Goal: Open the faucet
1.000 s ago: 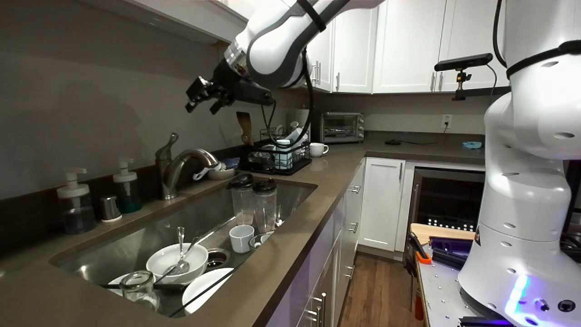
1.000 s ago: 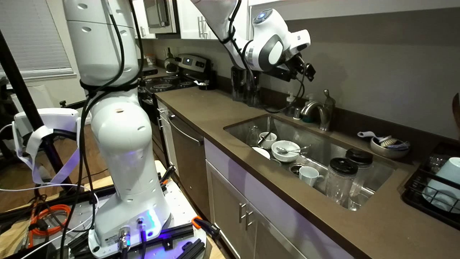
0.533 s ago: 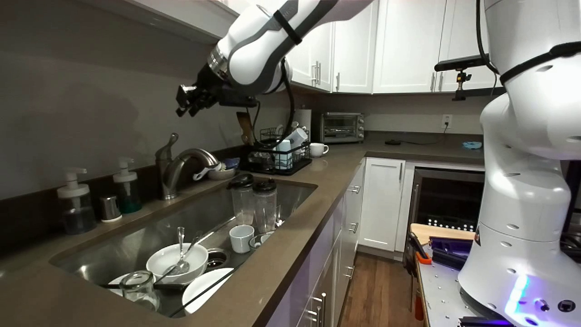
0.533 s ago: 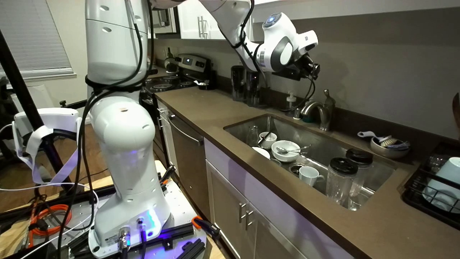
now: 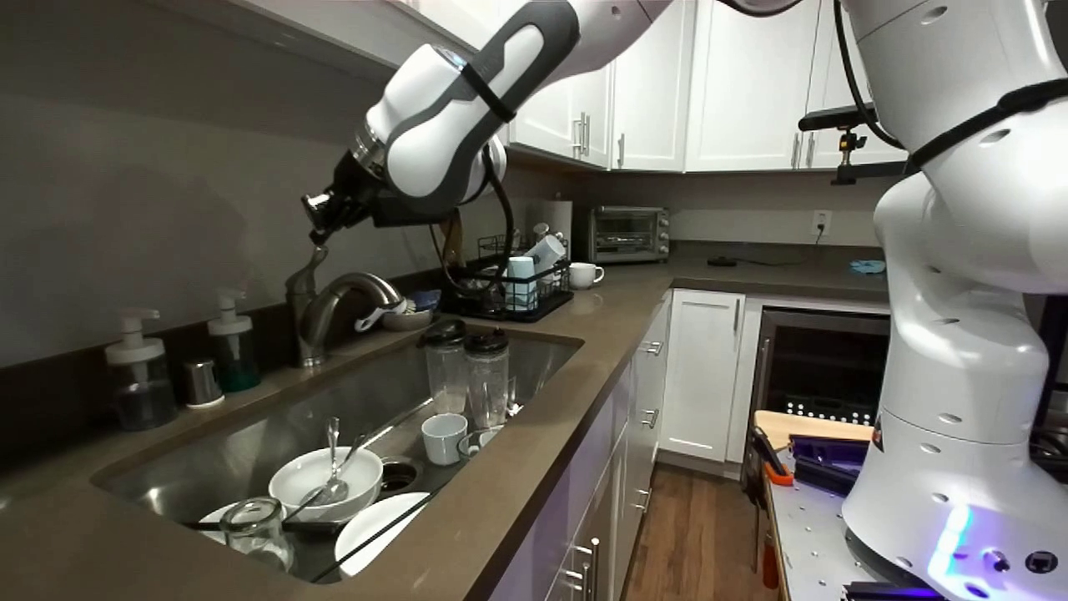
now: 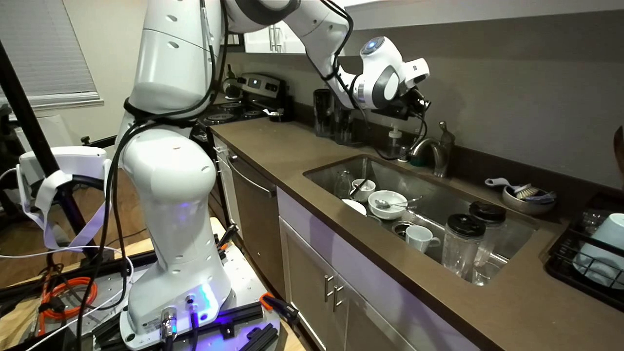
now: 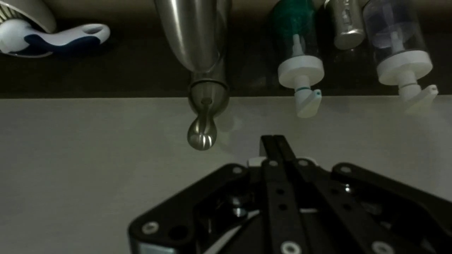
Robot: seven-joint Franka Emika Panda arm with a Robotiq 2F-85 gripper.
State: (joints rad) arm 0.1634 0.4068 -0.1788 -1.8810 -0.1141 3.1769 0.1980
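The brushed metal faucet (image 5: 346, 292) rises from the counter behind the sink, its spout arched over the basin. Its lever handle (image 5: 310, 265) points up. My gripper (image 5: 319, 235) is at the height of the handle's top and seems to overlap it in that exterior view. From the wrist, the rounded handle tip (image 7: 202, 135) lies left of my gripper (image 7: 272, 138), with wall visible between them. The black fingers are pressed together with nothing between them. In an exterior view the faucet (image 6: 440, 156) stands to the right of the gripper (image 6: 425, 108), apart from it.
Soap bottles (image 7: 302, 70) and a small metal cylinder (image 7: 348, 35) stand right of the faucet in the wrist view. The sink (image 6: 419, 187) holds bowls, a mug and lidded bottles. A brush bowl (image 6: 529, 202) and dish rack (image 5: 526, 313) sit on the counter. The wall (image 7: 106, 158) is behind.
My gripper has come down toward the faucet's handle, moving left in an exterior view. Its fingers have gone from spread to shut. The faucet and dishes look unchanged.
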